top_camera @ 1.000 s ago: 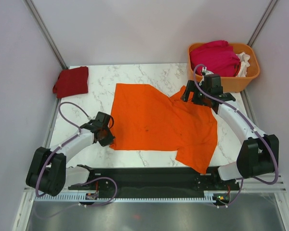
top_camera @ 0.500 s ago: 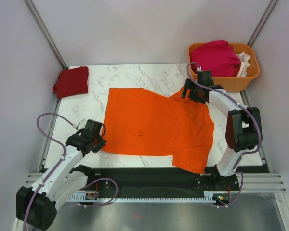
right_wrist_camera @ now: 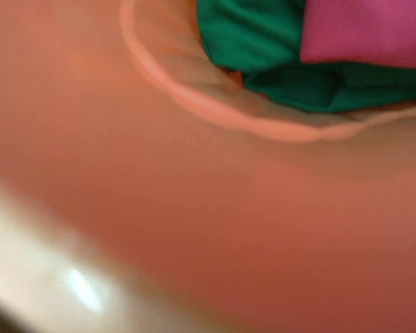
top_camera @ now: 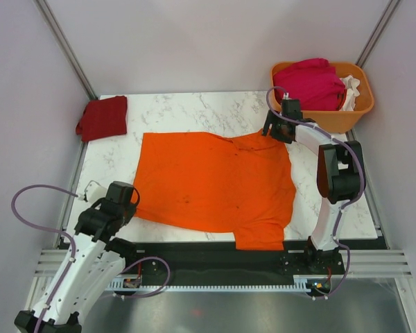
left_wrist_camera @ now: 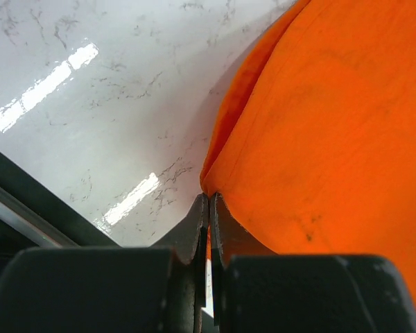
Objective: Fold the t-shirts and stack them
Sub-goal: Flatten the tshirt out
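The bright orange t-shirt (top_camera: 215, 180) lies spread nearly flat across the marble table (top_camera: 194, 107). My left gripper (top_camera: 130, 207) is shut on its near left corner; the left wrist view shows the jaws (left_wrist_camera: 209, 198) pinched on the orange hem (left_wrist_camera: 333, 125). My right gripper (top_camera: 270, 132) sits at the shirt's far right corner, next to the basket; its fingers are hidden in the blurred right wrist view. A folded dark red t-shirt (top_camera: 102, 118) lies at the far left corner. Magenta (top_camera: 312, 83) and white (top_camera: 351, 90) shirts sit in the basket.
The rigid orange plastic basket (top_camera: 333, 119) stands at the far right corner. Its wall (right_wrist_camera: 229, 229) fills the right wrist view, with magenta (right_wrist_camera: 367, 28) and green (right_wrist_camera: 263, 41) cloth above its rim. A black rail (top_camera: 215, 253) runs along the near table edge.
My left gripper has pulled the shirt's near left corner toward the near left. My right gripper has moved farther back by the basket. The shirt is stretched flatter and has shifted left.
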Available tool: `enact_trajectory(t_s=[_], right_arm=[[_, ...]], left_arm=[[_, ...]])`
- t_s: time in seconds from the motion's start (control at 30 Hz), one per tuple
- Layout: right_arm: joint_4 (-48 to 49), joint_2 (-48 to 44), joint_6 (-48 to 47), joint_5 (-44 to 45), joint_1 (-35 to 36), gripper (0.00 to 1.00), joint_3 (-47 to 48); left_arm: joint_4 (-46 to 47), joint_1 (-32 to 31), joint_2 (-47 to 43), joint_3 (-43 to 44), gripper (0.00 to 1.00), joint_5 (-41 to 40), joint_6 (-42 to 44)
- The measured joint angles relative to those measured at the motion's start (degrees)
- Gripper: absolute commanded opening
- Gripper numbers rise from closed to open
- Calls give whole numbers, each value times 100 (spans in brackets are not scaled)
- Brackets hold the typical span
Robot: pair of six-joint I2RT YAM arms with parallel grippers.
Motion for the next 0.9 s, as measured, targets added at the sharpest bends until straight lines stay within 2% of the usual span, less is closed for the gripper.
enact_trajectory(t_s=[0.13, 0.27, 0.63, 0.9], right_arm=[[157, 35, 44, 7, 0, 69, -20], [643, -13, 66, 24, 0, 66, -297], [1259, -245, 83, 118, 72, 66, -837], [1156, -894, 225, 282, 280, 68, -1705]], left_arm=[[-146, 0, -94, 105, 2, -131, -120], [-251, 0, -92, 105, 2, -166, -162], [-280, 0, -37, 105, 2, -168, -166], [-271, -2, -63, 105, 2, -168, -166]])
